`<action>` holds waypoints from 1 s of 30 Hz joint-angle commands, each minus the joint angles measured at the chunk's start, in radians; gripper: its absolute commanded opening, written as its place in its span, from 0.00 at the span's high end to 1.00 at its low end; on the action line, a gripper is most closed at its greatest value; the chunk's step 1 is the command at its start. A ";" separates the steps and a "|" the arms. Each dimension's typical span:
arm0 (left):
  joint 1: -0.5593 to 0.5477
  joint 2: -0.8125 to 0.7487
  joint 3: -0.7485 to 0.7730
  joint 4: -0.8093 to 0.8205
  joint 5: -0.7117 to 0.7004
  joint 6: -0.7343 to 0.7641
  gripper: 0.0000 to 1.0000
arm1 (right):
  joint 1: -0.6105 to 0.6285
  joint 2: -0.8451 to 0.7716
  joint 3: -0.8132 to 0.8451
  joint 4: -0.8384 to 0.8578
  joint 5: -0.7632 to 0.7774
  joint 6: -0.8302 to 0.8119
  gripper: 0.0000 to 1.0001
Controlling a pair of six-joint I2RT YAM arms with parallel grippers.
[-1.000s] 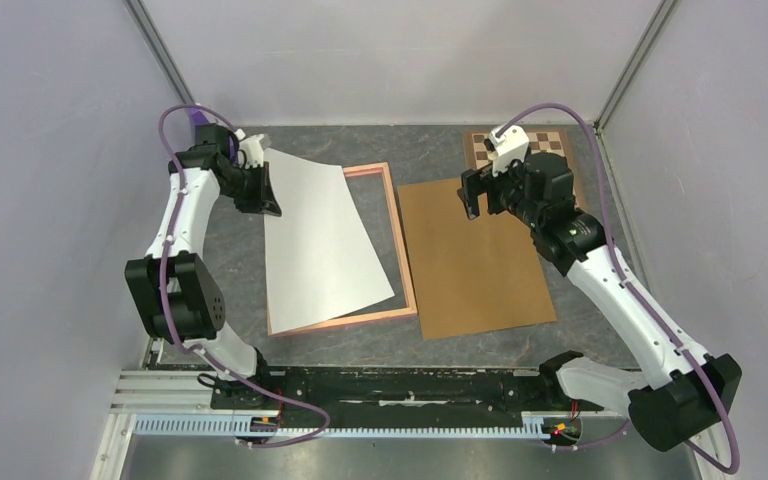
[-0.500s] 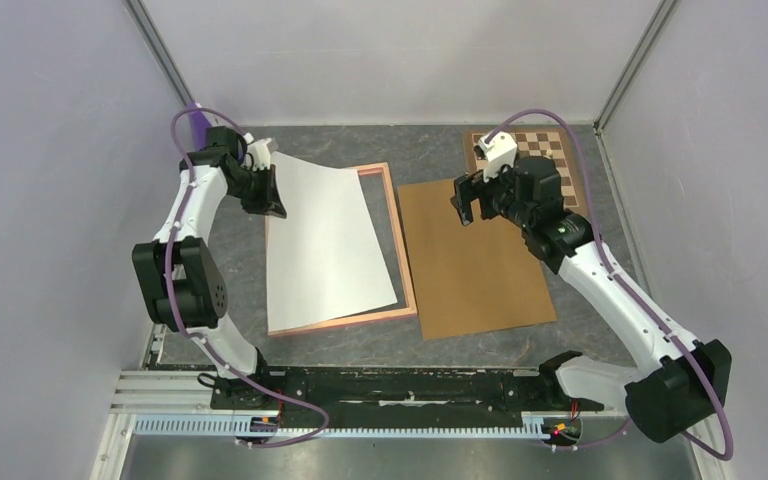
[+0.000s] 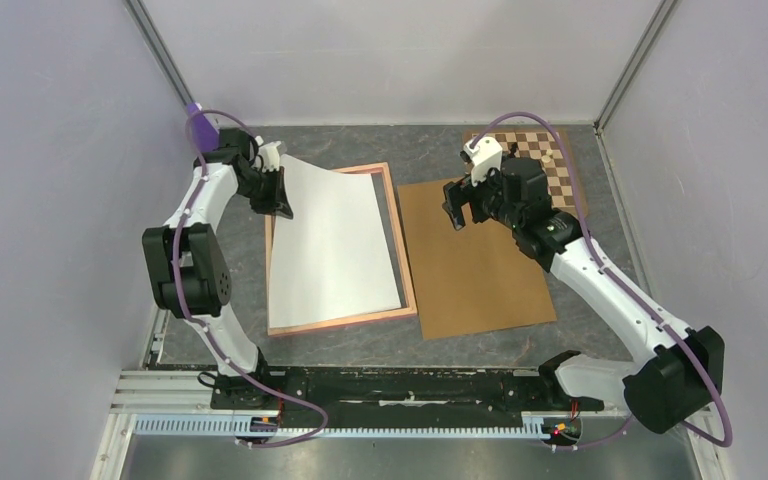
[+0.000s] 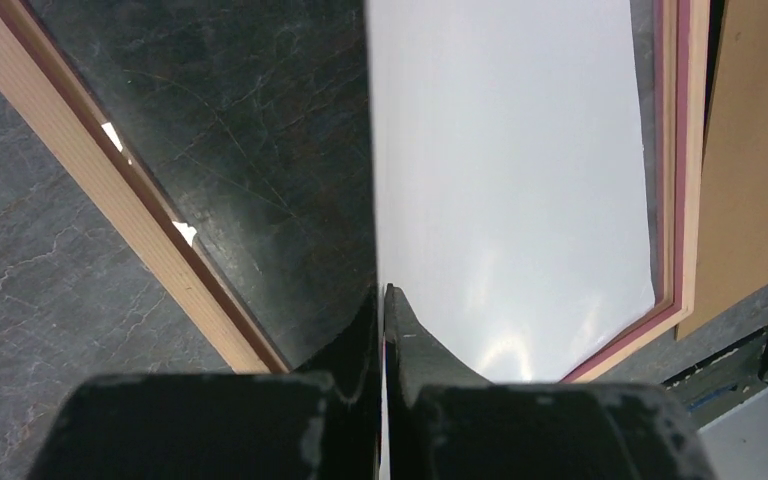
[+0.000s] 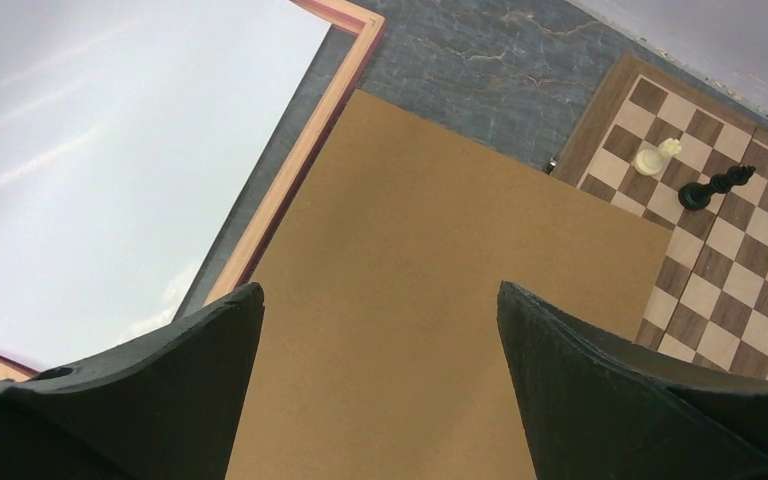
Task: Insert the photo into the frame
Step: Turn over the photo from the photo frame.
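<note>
Photo almost in the frame, one corner held up

The print lies white side up over the pink frame on the counter, its near edge down inside the rim. The left pincer is clenched on its raised far-left corner. The right pincer hangs released above the brown board, grasping nothing. What seems left: lower that corner flat, square it, let go.

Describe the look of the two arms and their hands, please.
The left arm and right arm have white links, black joints and black bases. A purple cable loops along each. The left hand and right hand are black, each with two broad, tapering fingers.
</note>
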 commanded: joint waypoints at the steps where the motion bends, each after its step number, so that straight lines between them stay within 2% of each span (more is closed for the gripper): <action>1: -0.005 0.028 0.038 0.052 0.011 -0.057 0.98 | 0.008 0.010 0.026 0.034 0.016 -0.015 0.10; 17: -0.004 0.056 0.037 0.141 0.007 -0.156 0.98 | 0.015 0.014 0.031 0.028 0.013 -0.015 0.11; 30: -0.005 0.057 -0.011 0.174 0.024 -0.176 0.98 | 0.015 0.013 0.028 0.029 0.014 -0.013 0.11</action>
